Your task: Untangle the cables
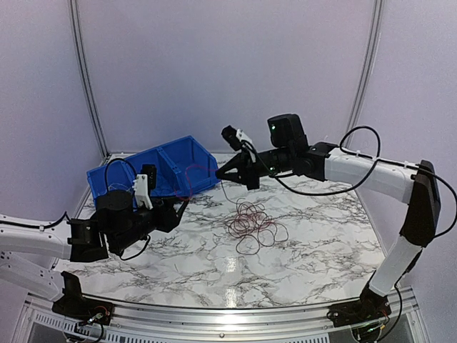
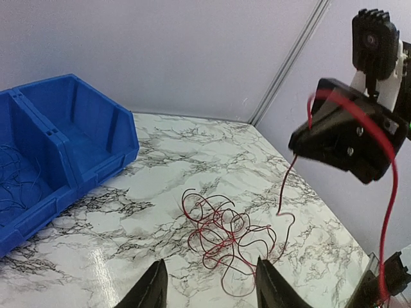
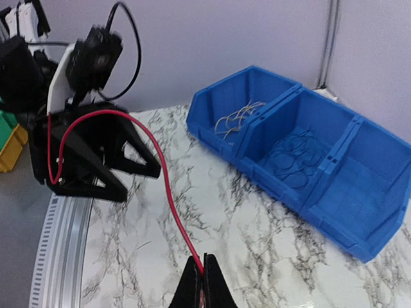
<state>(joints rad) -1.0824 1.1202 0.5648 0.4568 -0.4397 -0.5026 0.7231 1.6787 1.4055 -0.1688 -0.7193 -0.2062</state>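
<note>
Top: cables (image 1: 251, 223) heaped mid-table (image 1: 321, 236), right of the blue bin (image 1: 168, 161); left gripper (image 1: 180, 206) and right gripper (image 1: 223, 172) sit near the bin.
Left wrist: jaws apart, empty, with the heap lying beyond them.
Right wrist: jaws pinched together on a red wire (image 3: 168, 192), which arcs over to the left gripper's body.

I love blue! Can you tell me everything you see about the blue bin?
The blue bin looks like hard, shiny plastic, one long tray split by dividers into three open-topped pockets. It sits upright on the marble table, at the back left. One end pocket holds whitish wires, the middle one bluish loops, and the other end is empty. Nothing else seems to touch it.
</note>
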